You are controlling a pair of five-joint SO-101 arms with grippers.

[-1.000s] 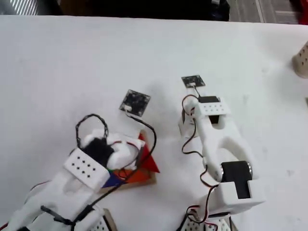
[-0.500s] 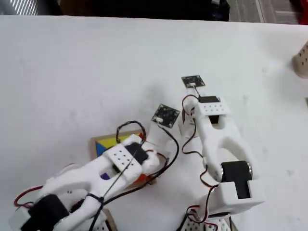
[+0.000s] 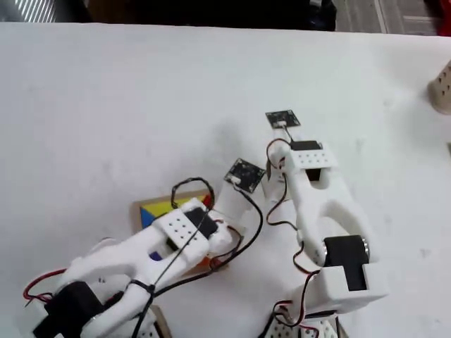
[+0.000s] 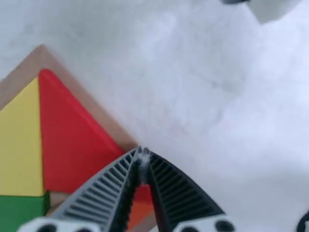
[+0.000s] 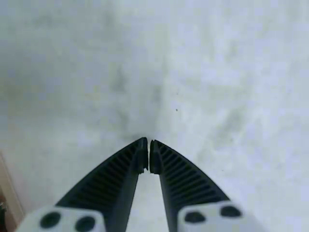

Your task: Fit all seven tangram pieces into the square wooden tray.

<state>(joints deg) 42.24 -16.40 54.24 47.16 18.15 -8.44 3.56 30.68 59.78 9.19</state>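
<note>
Left gripper: fingers pressed together on nothing, tips low at the corner rim of the wooden tray.
Risk: a sideways nudge from here may catch the rim and drag the whole tray, unseating pieces.
Tray contents: yellow piece, green piece and red piece lie flat inside; blue and orange pieces show in part.
Right gripper: fingers pressed together over bare table.

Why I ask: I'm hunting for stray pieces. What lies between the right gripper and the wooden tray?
The stretch is bare. In the right wrist view, plain white table lies between the right gripper and the wooden tray edge.
</note>
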